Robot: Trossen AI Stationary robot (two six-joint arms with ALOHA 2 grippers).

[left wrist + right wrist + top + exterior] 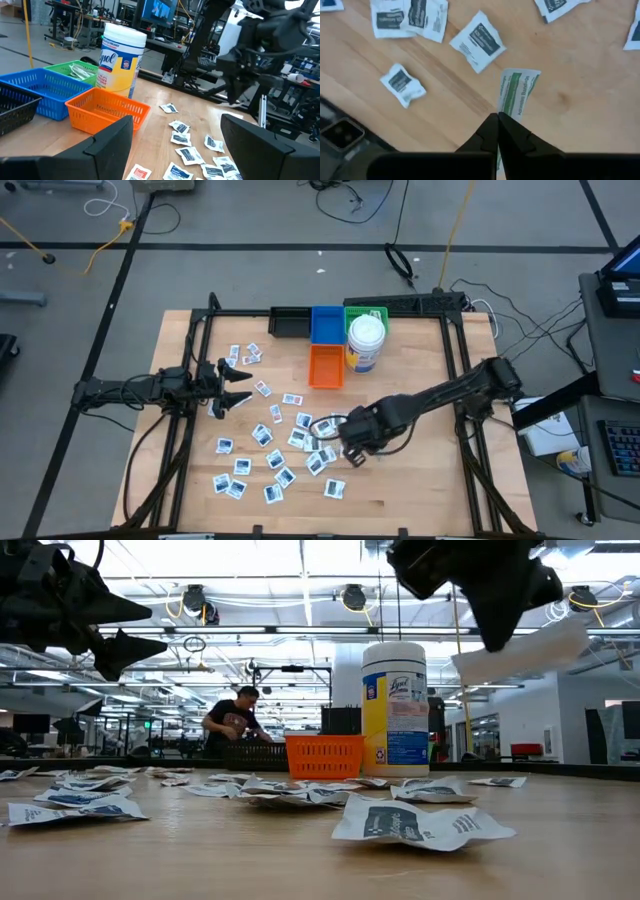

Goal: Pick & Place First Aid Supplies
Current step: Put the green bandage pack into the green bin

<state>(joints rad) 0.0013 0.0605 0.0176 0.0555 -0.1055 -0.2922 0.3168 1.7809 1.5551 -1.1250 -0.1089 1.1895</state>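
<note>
A pale wooden table (400, 490) is framed by black rails, on a grey floor strewn with cables. Many small white packets (262, 435) are scattered over the left and middle of the table. At the far edge, black (288, 322), blue (326, 324), green (371, 312) and orange (325, 366) baskets are set beside a wipes canister (365, 344). In the low view alone, a ceiling with lights and a person (232, 724) beyond the table are seen. Only the left wrist view shows narrow wrapped strips (79, 71) lying in the green basket. Only the right wrist view shows green print on the bandage packet (516, 93) that is pinched at its edge by the right gripper (498, 116), whose fingers are closed together on it. In the low view this packet is held clear above the table, right of the canister. The left gripper (241, 386) is held at the left side, over the far-left packets, its fingers spread apart and empty.
</note>
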